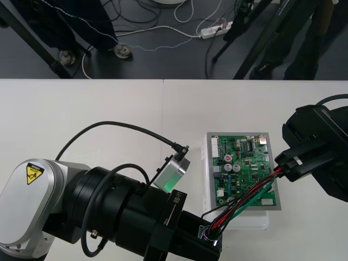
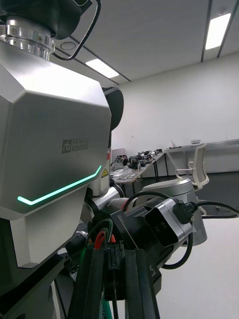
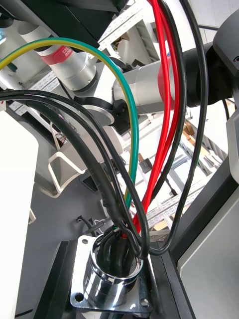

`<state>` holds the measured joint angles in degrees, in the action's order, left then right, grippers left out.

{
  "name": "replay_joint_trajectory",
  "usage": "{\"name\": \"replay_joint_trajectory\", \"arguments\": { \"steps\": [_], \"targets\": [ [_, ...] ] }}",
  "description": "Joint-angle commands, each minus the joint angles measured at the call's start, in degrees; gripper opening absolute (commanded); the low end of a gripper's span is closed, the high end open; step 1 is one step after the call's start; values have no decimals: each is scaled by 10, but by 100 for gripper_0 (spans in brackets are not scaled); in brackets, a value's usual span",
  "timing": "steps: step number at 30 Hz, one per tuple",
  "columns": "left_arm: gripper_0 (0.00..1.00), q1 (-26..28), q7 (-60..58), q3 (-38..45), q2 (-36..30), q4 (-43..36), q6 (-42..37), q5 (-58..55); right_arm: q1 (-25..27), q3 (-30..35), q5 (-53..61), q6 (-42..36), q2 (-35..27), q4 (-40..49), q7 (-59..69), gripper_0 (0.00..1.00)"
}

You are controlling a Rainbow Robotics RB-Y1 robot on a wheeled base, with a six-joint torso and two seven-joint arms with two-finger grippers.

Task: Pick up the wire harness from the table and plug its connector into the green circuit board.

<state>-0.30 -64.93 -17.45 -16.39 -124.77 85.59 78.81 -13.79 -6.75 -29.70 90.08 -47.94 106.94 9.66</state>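
Left gripper [image 1: 211, 236] pinches harness [image 1: 244, 197] by metal socket [image 3: 110, 279], near front corner of white base [image 1: 247, 220]. Right gripper [image 1: 286, 166] clamps black plug [image 2: 113, 248], just off right edge of green board [image 1: 239, 157]. Wires stretch between grippers, across board corner. Pickup looks done: harness off table [image 1: 109, 114]. Left to do: line plug up with board connector, push in. Plug not yet seated.

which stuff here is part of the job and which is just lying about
Job: wire harness, green circuit board, white base, left pincer, right pincer, both gripping the harness.
Lying about: power strip, floor cables.
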Motion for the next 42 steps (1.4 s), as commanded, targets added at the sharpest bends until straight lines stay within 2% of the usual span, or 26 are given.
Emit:
{"name": "replay_joint_trajectory", "arguments": {
  "steps": [1, 2, 7, 11, 15, 23, 33, 42],
  "targets": [
    [92, -1, -2, -17, -3, -21, -36, -11, 5, -5, 10, -1, -22, 5, -29, 0],
    [100, -1, 0, -17, -3, -21, -37, -12, 5, -5, 10, -1, -22, 5, -29, 0],
    [100, -1, 9, -15, -3, -28, -44, -9, 5, -5, 10, -1, -22, 5, -25, 0],
    [100, 0, 16, 1, -3, -67, -54, 35, 4, -5, 6, -1, -22, 5, -24, 0],
    [100, 2, 18, 29, -7, -101, -75, 62, 5, -5, 6, -1, -22, 5, -24, 0],
    [100, 2, 68, 101, -9, -108, -93, 62, 19, -5, 6, -1, -22, 5, -23, 0],
    [100, 2, 166, 135, -13, -108, -154, 59, 74, -1, 3, -1, -22, 5, -17, 0],
    [100, -12, 213, 120, -16, -108, -172, 45, 120, 45, -16, -1, 0, 28, -27, 0]
  ]
}}
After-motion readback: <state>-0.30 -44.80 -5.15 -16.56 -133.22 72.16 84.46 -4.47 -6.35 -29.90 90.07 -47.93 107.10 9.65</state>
